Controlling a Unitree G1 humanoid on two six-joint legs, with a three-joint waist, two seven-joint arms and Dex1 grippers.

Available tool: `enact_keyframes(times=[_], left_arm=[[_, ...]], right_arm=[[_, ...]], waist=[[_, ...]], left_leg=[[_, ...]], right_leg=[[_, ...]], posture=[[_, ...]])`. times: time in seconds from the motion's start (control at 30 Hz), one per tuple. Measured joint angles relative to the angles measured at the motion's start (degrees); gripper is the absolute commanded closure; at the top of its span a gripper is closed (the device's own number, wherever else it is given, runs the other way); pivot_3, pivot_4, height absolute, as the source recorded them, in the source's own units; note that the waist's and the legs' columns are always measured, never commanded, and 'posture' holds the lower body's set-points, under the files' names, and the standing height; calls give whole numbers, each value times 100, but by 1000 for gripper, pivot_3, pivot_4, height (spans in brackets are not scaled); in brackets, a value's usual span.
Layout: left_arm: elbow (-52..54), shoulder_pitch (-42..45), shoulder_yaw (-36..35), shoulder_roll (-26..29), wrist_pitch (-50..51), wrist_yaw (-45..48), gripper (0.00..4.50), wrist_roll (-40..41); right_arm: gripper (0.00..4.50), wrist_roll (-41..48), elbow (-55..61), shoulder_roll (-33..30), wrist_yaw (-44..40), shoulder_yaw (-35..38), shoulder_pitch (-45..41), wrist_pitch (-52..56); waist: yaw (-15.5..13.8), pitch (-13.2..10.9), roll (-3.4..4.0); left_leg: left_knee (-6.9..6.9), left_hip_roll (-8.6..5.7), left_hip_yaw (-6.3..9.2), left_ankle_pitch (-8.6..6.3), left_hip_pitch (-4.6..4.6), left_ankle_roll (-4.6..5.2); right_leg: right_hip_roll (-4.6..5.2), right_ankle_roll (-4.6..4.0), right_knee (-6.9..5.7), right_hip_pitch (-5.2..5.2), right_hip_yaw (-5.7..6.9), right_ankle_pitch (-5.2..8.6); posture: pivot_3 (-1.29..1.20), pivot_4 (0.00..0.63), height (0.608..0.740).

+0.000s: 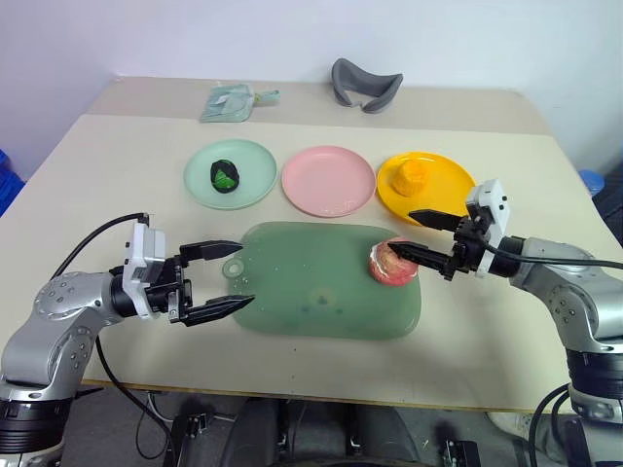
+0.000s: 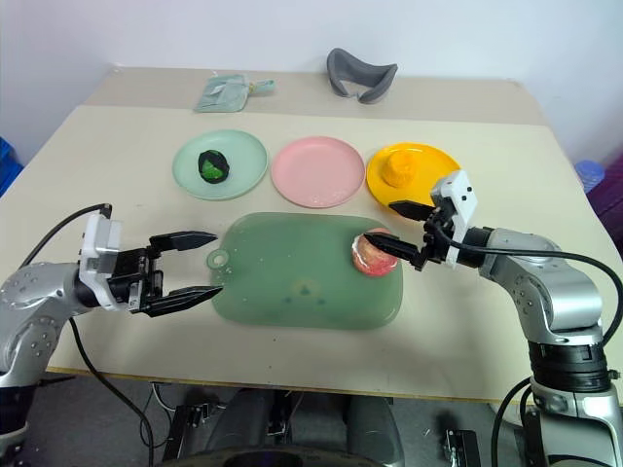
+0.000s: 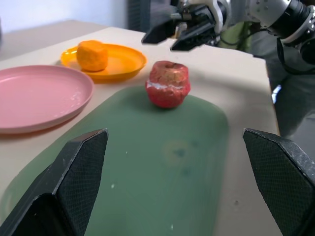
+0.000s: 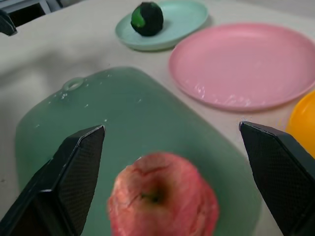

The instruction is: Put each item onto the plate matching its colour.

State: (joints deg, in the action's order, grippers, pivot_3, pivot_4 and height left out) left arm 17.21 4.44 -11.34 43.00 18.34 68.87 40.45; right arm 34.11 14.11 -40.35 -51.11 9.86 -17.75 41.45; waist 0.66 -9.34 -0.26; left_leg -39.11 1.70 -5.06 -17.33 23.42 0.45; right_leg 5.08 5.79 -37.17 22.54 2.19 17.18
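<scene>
- Apple (image 1: 390, 263), pink-red, sits upright on the right end of a large green mat (image 1: 311, 292), close to the mat's far right corner.
- Pink plate (image 1: 328, 180) lies bare just beyond the mat, in the middle of a row of three plates.
- Green plate (image 1: 230, 173) is at the left of that row and holds a dark green-black lump (image 1: 225, 175).
- Orange plate (image 1: 425, 185) is at the right of the row and holds an orange-yellow lump (image 1: 407, 177).
- Right gripper (image 1: 417, 236) hovers level beside the apple, pointing toward it from the right; its two black fingers are spread wide, one passing just above the apple's right side, and they hold nothing.
- Left gripper (image 1: 222, 278) hovers at the mat's left edge near its round handle hole (image 1: 233, 267), pointing right across the mat; its fingers are also spread wide and hold nothing.
- Table (image 1: 117, 195) is a pale beige top, with a seam running across it behind the plates.
- Grey curved object (image 1: 364, 84) rests near the far edge of the table, right of centre.
- Pale green crumpled bag (image 1: 230, 101) lies near the far edge, left of centre.
- Wall (image 1: 195, 34) behind the table is plain white.
- Blue objects (image 1: 592, 181) show at the picture's side edges, beside the table.
</scene>
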Motion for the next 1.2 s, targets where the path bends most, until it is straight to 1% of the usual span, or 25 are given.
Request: enact_keyframes(times=[0.2,0.53,0.57,0.6,0.63,0.67,0.7,0.8,0.87,0.93,1.03,1.1,1.2], left_arm=[[1,48,115,-17,28,-60,0,-43],[141,18,110,-16,100,-266,0,-44],[144,12,106,-16,100,-282,0,-44],[150,6,104,-16,100,-297,0,-44],[160,-9,102,-16,100,-312,0,-44],[172,-26,102,-16,100,-321,0,-44],[180,-43,101,-16,101,-343,0,-44],[215,-108,74,-18,101,-423,0,-41],[220,-159,-10,-87,131,-576,0,-21],[270,-161,-96,-167,156,-745,0,31],[382,-190,-159,-278,200,-1013,0,58],[426,-244,-170,-404,224,-1321,0,-44],[529,-252,-80,-656,211,-1887,0,-421]], right_arm=[[47,-41,92,24,73,-295,400,3],[47,-370,-81,39,86,-618,420,-313],[556,-391,-95,56,98,-636,409,-318],[861,-410,-105,61,104,-655,397,-334],[1313,-426,-115,66,105,-675,377,-373],[1657,-442,-129,78,104,-688,372,-404],[1829,-452,-150,122,104,-690,372,-444],[1829,-445,-156,253,70,-709,332,-614],[1829,-349,-154,612,138,-700,-7,-707],[1829,-321,-182,925,276,-706,-563,-865],[1829,-669,-708,1391,635,-779,-1493,-1426],[1829,-1153,-1650,1735,850,-997,-2053,-2012],[1829,-1700,-3374,2226,1024,-1220,-2705,-2877]], waist=[[-6,0,0],[-3,0,-1],[-3,0,-1],[-2,0,-1],[-1,0,-1],[-1,0,-1],[-4,0,-1],[-1,0,-1],[39,-1,0],[49,-1,0],[24,0,-1],[7,4,-8],[-2,4,-9]], left_leg=[[0,-1,0,-1,0,2],[-1,-2,1,-1,0,2],[-1,-2,1,-1,0,2],[-1,-2,1,-1,0,2],[-1,-2,1,-1,0,3],[-1,-2,1,-1,0,2],[-1,-2,1,-1,0,2],[-1,-2,1,-1,0,2],[-1,1,-3,-1,0,2],[-1,4,-2,0,0,0],[-1,1,-3,1,0,-1],[-3,-3,-3,1,-1,-1],[-3,-5,-2,1,0,-1]], right_leg=[[-1,0,0,-1,-1,0],[-2,0,0,-1,0,0],[-3,0,0,-1,0,0],[-3,0,0,-1,0,0],[-3,0,0,-1,0,0],[-3,0,1,-1,0,0],[-3,0,0,-1,0,0],[-3,0,0,-1,0,0],[-6,0,-3,6,-7,0],[-9,0,-7,10,-8,0],[-7,0,-5,7,-7,0],[-5,0,-5,4,-6,0],[-5,0,-6,4,-6,0]], posture=[[0,150,740],[0,150,740],[0,150,740],[0,150,740],[0,150,740],[0,150,740],[0,150,740],[0,150,740],[0,150,740],[0,150,740],[0,150,740],[0,150,740],[0,150,740]])
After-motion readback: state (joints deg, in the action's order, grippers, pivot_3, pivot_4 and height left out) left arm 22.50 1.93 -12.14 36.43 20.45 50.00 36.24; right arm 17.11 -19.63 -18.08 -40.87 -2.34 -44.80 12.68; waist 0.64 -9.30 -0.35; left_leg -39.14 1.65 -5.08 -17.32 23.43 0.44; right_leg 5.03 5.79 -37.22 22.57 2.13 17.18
